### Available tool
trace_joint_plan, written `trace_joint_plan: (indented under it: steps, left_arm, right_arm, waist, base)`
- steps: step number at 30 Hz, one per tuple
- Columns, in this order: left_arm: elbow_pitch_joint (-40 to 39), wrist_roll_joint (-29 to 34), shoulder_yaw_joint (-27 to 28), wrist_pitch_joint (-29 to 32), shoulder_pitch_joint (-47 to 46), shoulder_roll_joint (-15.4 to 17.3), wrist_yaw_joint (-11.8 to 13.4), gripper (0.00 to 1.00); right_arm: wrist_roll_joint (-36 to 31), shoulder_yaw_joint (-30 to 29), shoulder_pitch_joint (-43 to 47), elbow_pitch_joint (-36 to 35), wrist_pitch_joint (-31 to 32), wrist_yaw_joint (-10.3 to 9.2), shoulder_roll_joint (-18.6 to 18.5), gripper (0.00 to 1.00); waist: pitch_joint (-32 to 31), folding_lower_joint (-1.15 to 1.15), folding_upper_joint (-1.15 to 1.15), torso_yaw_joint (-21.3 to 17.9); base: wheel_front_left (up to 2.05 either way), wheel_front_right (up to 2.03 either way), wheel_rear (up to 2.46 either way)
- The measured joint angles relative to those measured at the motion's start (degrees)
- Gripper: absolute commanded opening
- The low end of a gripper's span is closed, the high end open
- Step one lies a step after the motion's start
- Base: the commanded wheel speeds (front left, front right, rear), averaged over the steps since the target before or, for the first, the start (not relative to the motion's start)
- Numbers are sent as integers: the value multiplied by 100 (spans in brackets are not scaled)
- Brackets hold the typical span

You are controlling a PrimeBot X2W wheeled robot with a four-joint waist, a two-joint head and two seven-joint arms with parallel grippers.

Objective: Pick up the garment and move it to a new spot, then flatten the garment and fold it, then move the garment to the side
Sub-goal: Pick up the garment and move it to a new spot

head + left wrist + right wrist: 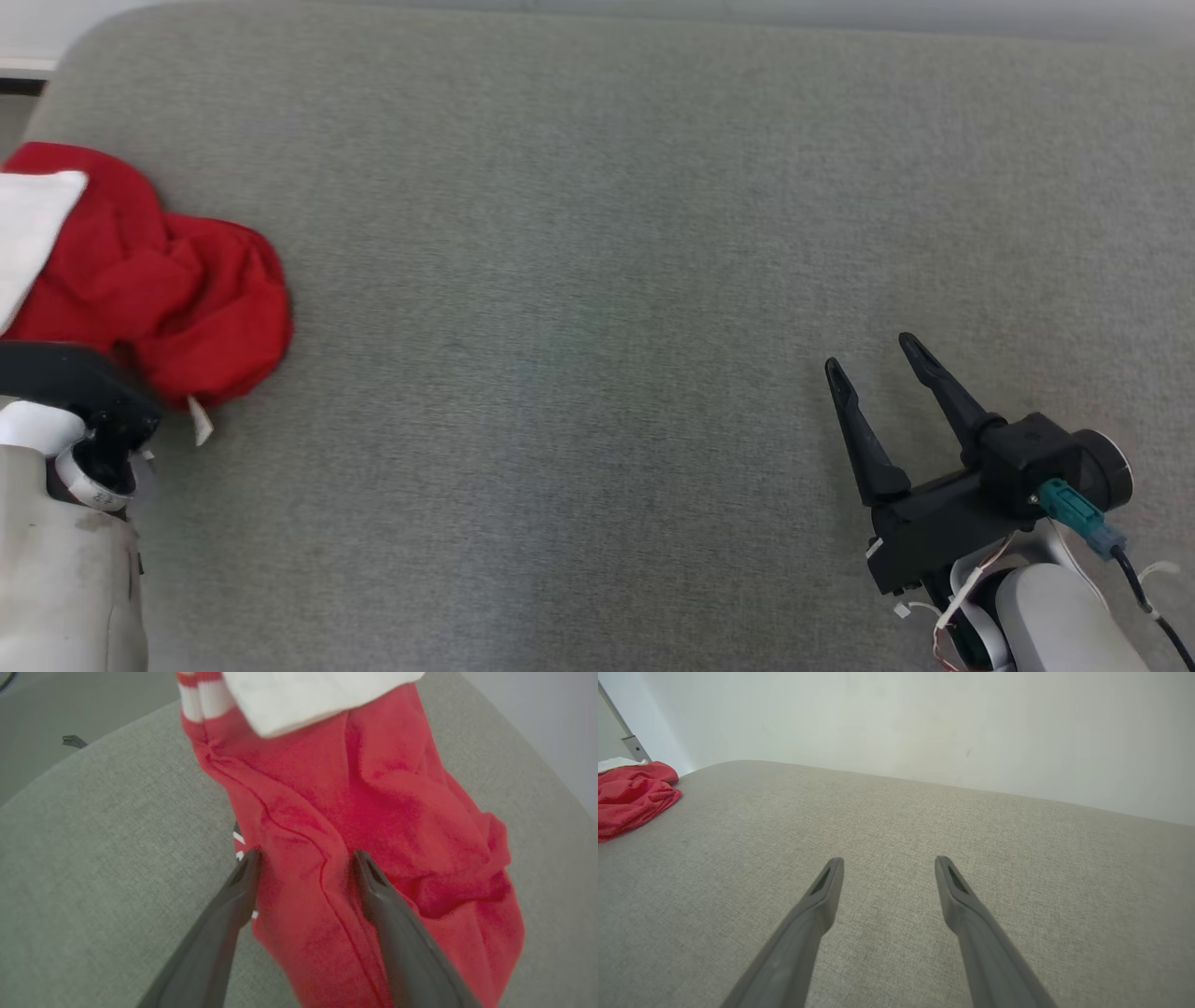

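Crumpled red fabric jersey [373, 788] with white panel [303, 695] and red-white striped trim [205, 697], heaped directly under wide-spread left gripper [306, 858]. Far left of right gripper [868, 352], likewise wide, above grey woven cushion [597, 280].

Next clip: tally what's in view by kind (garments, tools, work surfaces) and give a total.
Garments: 1, the red jersey, crumpled.
Tools: 2, the left tool and the right tool, both open.
Surfaces: 1, the grey padded surface.
Total: 4.
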Motion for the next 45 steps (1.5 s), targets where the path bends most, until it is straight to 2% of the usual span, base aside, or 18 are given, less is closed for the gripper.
trace_joint_plan:
  steps: [3, 4, 5, 8, 14, 19, 24, 28, 33, 37, 45]
  left_arm:
    - [121, -15, -26, 454, -29, 16, 64, 100]
    - [148, -69, -1, 623, -51, 43, 92, 45]
    - [170, -131, 33, 842, -101, 90, 74, 0]
    - [124, -299, 83, 1241, -140, 169, -26, 0]
    - [-275, -281, -8, 1293, 0, 369, -260, 0]
    - [-1098, -210, -114, 1109, -70, 606, -509, 0]
    - [-2149, -158, -369, 926, -170, 590, -836, 0]
    - [-2797, -115, -775, 1112, -218, 439, -1118, 0]
    - [-3572, -211, -1416, 1362, -249, -44, -1349, 0]
    - [-4058, -450, -1884, 1451, -92, -494, -1417, 0]
    - [-4624, -758, -2672, 1256, 366, -835, -1458, 0]
  right_arm:
    - [10, 16, -10, -99, 54, 0, -41, 100]
    - [18, 0, -10, -126, 68, 0, -59, 100]
    - [26, -16, -10, -147, 73, 0, -73, 100]
    - [31, -62, 4, -185, 96, 0, -94, 100]
    - [49, -69, 70, -70, 34, 0, 30, 100]
    - [108, -73, 141, 213, -90, 0, 240, 100]
    - [196, -58, 236, 555, -294, 0, 379, 100]
    - [214, -69, 293, 766, -427, 0, 493, 100]
    - [265, -73, 470, 990, -549, 0, 589, 100]
    - [293, -87, 554, 1065, -598, 0, 648, 100]
    - [270, -53, 555, 960, -573, 0, 636, 100]
  waist:
    - [142, 0, 0, -153]
    - [184, 0, 0, -193]
    - [220, 0, -1, -227]
    - [288, -2, -2, -302]
    - [129, -1, -1, -317]
    - [-173, -1, -1, -294]
    - [-562, -2, -1, -281]
    - [-899, -2, -2, -289]
    - [-1314, -2, -2, -365]
    - [-1564, -3, -2, -536]
    - [-1753, -3, -2, -1079]
  base:
    - [0, 0, 0]
    - [0, 0, 0]
    - [0, 0, 0]
    - [0, 0, 0]
    - [0, 0, 0]
    - [0, 0, 0]
    - [0, 0, 0]
    - [0, 0, 0]
    - [0, 0, 0]
    - [0, 0, 0]
    - [0, 0, 0]
